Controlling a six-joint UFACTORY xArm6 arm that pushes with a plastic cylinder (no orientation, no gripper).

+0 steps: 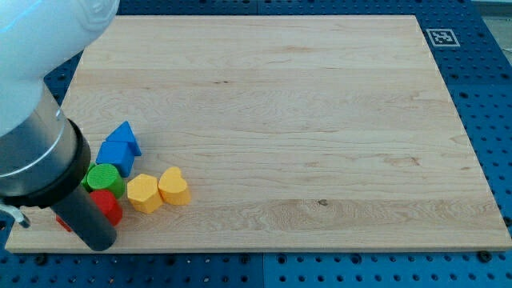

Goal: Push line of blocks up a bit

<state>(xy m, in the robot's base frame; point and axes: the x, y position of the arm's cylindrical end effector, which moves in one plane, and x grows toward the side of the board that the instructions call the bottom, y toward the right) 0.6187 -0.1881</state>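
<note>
A cluster of blocks lies at the board's lower left. A blue block (125, 137) sits at its top, touching a second blue block (115, 154) just below it. A green round block (103, 178) is under those, and a red block (107, 206) lies below the green one, partly covered by the arm. A yellow hexagon (144, 193) and a yellow heart (174, 186) sit side by side to the right. A small piece of another red block (62, 223) peeks out left of the arm. My tip shows just below the red block; it is the arm's dark, rounded end.
The arm's white and dark housing (32, 136) fills the view's left edge and leaves the board's lower-left corner in view. The wooden board (304, 128) lies on a blue perforated surface. A black-and-white marker (441, 36) sits at the upper right corner.
</note>
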